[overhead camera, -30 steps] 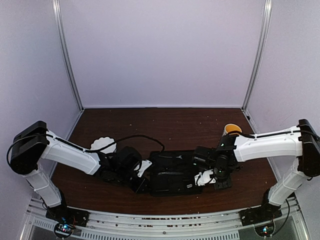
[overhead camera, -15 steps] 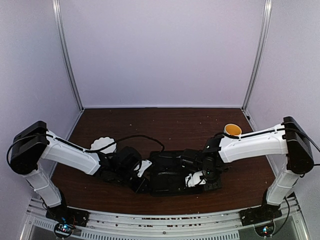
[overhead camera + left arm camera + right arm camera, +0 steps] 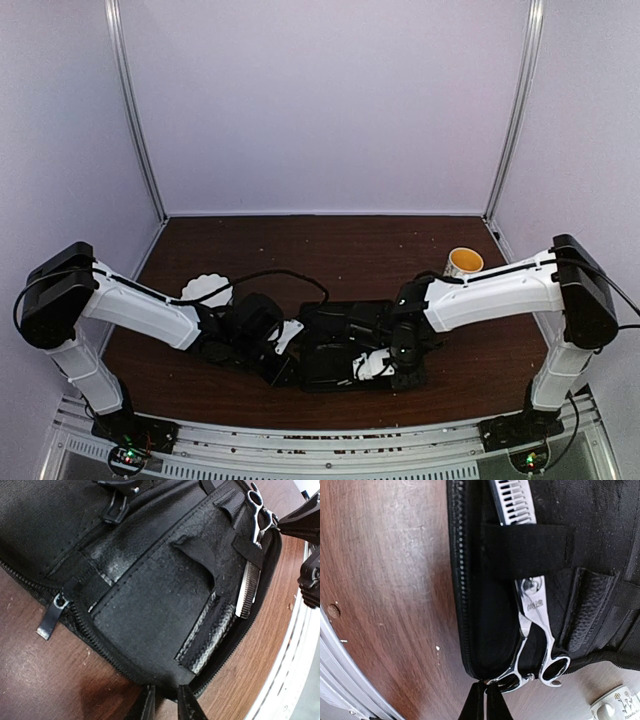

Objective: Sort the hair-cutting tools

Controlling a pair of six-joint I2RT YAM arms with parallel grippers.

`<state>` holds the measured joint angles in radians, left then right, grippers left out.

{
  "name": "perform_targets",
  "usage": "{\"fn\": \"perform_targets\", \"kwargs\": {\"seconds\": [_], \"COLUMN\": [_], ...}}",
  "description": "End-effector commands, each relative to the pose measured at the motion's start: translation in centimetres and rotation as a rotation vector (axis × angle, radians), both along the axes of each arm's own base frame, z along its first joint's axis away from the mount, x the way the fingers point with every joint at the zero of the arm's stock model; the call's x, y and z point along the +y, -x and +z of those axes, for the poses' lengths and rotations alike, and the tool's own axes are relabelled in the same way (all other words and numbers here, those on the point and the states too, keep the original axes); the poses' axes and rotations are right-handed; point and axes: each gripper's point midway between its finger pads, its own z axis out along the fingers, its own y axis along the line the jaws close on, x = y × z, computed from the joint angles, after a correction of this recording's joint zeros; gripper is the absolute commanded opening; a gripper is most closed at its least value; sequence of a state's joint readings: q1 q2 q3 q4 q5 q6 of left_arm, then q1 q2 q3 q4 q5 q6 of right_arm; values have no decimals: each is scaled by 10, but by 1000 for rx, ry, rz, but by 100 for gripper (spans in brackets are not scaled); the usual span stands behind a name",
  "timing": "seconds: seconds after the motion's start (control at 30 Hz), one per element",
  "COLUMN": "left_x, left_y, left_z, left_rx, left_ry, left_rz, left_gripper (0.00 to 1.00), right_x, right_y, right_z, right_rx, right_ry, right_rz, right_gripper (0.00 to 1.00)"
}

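Silver ring-handled scissors [image 3: 532, 605] sit strapped in the black zip case [image 3: 600, 530], clamped by left gripper [image 3: 166, 694]; right gripper [image 3: 486, 694], pinched together, probably must push them home.

Silver scissors [image 3: 534, 611], black case [image 3: 600, 530], brown table [image 3: 395, 580]

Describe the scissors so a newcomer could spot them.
Find the open black case on the brown table. The scissors lie along its zip edge, under a black strap. Shiny toothed blade and ring handles set them apart from the black pockets alongside.
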<state>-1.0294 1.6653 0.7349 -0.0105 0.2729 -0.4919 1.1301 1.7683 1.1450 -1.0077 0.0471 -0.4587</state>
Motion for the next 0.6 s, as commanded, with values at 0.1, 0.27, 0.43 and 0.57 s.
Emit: {"fn": "perform_targets", "kwargs": {"seconds": [0.1, 0.27, 0.43, 0.57], "left_x": [6, 2, 1, 2], "left_y": [0, 0, 0, 0], "left_z": [-18, -19, -19, -20], "left_rx": [-5, -1, 0, 0], "left_ry": [-48, -44, -49, -50], "left_rz": [7, 1, -4, -3], "left_gripper": [20, 20, 20, 20], "right_x": [-17, -11, 9, 21], "right_y": [4, 8, 2, -2], "right_z": [-5, -5, 1, 2], "right_rx": [-33, -20, -10, -2], "right_ry": [-9, -55, -84, -99], "right_rz": [-10, -28, -49, -69], "right_gripper": [0, 0, 0, 0]}}
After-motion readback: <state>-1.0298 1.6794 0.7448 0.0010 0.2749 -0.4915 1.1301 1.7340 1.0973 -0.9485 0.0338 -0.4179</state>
